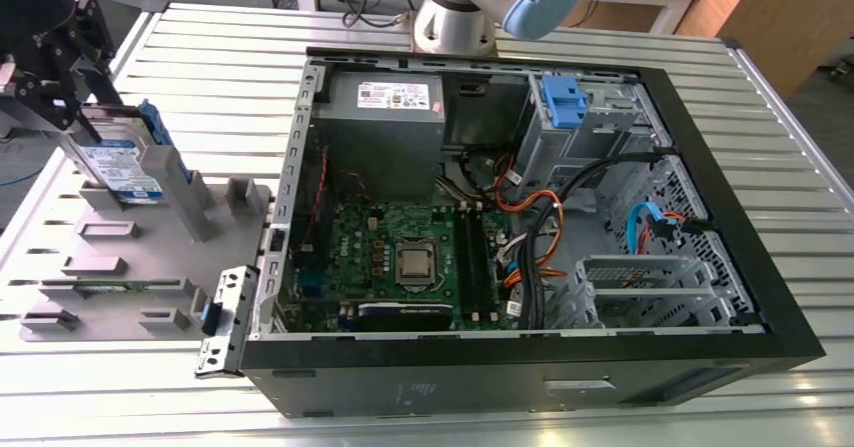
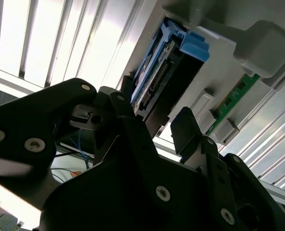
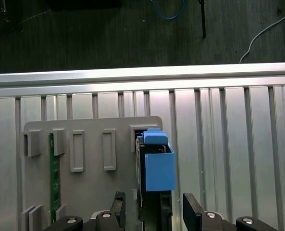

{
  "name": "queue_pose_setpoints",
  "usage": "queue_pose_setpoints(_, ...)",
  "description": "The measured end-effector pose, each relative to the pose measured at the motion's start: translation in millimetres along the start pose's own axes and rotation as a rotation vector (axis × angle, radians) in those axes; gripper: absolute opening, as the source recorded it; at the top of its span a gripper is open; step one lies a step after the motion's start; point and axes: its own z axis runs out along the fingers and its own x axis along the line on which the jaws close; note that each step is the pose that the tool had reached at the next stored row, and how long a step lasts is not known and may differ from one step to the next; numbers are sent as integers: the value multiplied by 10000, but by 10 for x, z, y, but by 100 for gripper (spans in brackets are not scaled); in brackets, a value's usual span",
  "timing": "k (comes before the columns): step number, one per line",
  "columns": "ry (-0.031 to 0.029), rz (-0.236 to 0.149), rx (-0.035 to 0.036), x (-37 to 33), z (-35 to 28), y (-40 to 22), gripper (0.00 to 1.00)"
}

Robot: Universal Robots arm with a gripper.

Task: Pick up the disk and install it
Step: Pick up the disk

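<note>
The disk (image 1: 123, 165) stands on edge in a slot of the grey holder (image 1: 147, 257) at the exterior view's left. It is silver with a blue-and-white label and blue side rails. My black gripper (image 1: 78, 107) hangs over its upper end. In the first wrist view the disk (image 3: 155, 166) appears edge-on and my gripper (image 3: 154, 211) is open. One of its fingers (image 3: 118, 207) stands on each side of the disk's end, with a gap to the metal. The second wrist view has the disk (image 2: 156, 79) just beyond the gripper (image 2: 156, 125).
An open computer case (image 1: 747, 267) lies on the slatted metal table, with a grey power-supply box (image 1: 387, 117), a blue latch on a drive cage (image 1: 567, 102), the motherboard (image 1: 400, 257) and loose cables. A green memory stick (image 3: 51, 168) sits in the holder.
</note>
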Motion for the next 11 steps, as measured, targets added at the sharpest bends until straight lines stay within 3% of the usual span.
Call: queue_pose_setpoints(11, 0, 0, 1, -10, 9, -24, 59)
